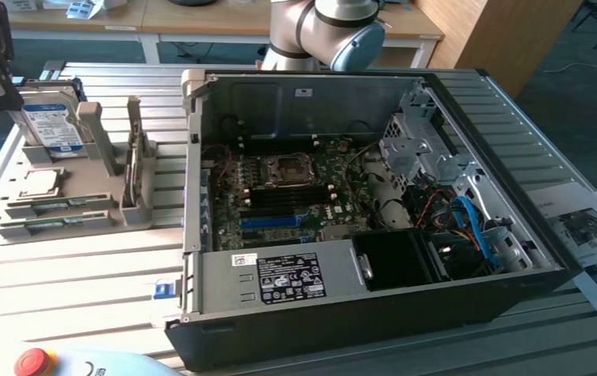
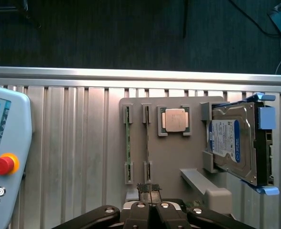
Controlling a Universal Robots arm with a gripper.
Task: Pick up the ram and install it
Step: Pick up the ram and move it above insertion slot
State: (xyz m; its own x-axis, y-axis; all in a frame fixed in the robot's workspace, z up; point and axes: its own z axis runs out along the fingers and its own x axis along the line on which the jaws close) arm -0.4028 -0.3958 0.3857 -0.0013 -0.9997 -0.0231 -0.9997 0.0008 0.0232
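Two ram sticks, thin and green, stand on edge in the slots of a grey holder (image 2: 178, 152); in the wrist view they are ram (image 2: 127, 140) and ram (image 2: 147, 139). The exterior view shows them as ram (image 1: 56, 207) and ram (image 1: 53, 226) at its left. My gripper (image 2: 150, 190) hangs above the holder with its fingertips pressed together and nothing between them, just off one end of the second stick. In the exterior view the dark gripper (image 1: 1, 95) is at the far left, above the hard drive (image 1: 52, 124). The open computer case (image 1: 204, 258) shows its motherboard (image 1: 288, 196).
The holder also carries a square CPU (image 2: 174, 119) and the silver-and-blue hard drive (image 2: 231, 143). A teach pendant with a red stop button (image 2: 2, 164) lies on the slatted metal table (image 2: 74, 143). Cables and a drive cage (image 1: 424, 149) crowd the case.
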